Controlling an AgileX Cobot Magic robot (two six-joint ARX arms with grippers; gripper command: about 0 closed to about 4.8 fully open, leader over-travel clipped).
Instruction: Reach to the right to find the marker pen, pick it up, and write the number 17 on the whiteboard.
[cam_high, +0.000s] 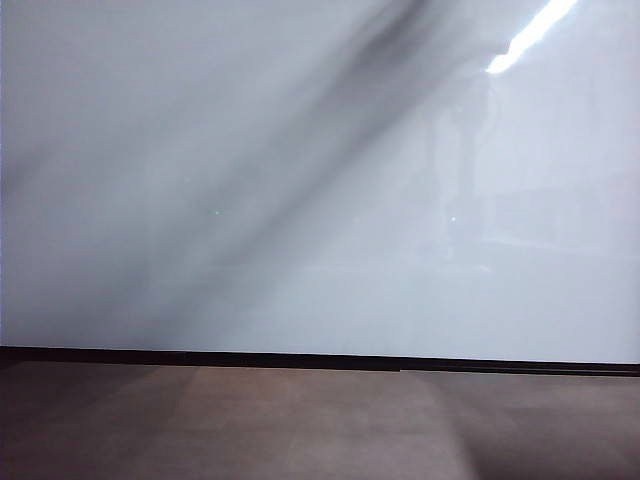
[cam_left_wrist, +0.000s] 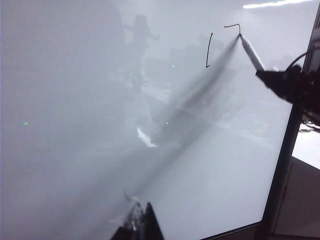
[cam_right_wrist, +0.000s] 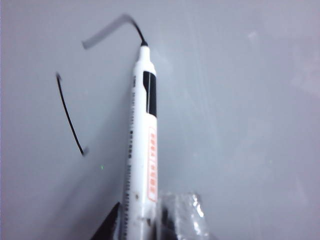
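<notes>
I see right pincer (cam_right_wrist: 145, 225) clamping white marker pen (cam_right_wrist: 142, 145) on glossy whiteboard (cam_high: 300, 200) | left pincer (cam_left_wrist: 140, 222): cannot tell | strokes only in wrist views

Whiteboard (cam_high: 300, 200): smooth, glossy white panel mirroring ceiling lights and dim shapes; thin black strip along its lower edge. Table (cam_high: 300, 430): matt, dull brown-grey surface. Marker pen (cam_right_wrist: 142, 145): smooth white plastic barrel, slight sheen, black band, orange printed label. Right claw (cam_right_wrist: 150, 220): dark matt finger beside a clear, shiny wrapped one.
</notes>
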